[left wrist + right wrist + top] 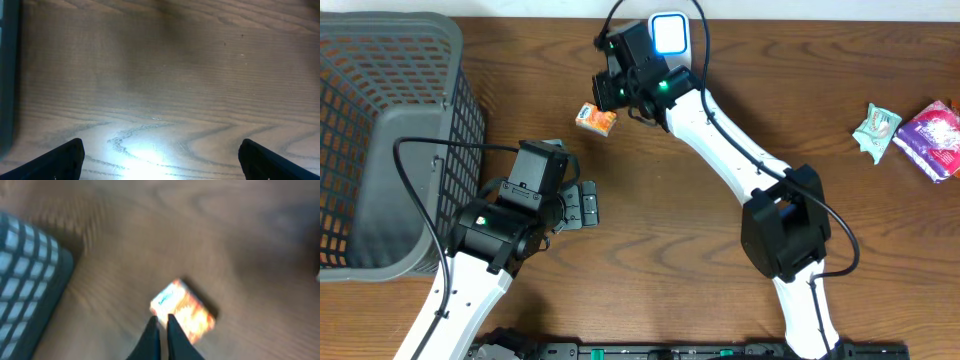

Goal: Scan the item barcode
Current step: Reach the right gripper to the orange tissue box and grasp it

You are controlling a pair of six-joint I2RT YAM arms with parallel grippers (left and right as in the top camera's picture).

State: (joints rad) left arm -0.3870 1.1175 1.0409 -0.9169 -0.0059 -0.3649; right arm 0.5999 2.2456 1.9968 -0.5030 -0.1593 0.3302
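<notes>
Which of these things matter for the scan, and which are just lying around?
In the job: small orange cardboard box; right gripper, shut beside it; white device with a blue-edged window, possibly the scanner.
Lying about: grey plastic mesh basket; pale green packet; pink-purple packet.

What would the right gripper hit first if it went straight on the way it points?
Probably the orange packet: the right gripper, fingers shut, points at its near edge. The blur hides whether they touch.

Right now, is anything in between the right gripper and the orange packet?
Nothing I can see. The right gripper is shut, its tips right at the edge of the packet. The basket sits off to one side.
</notes>
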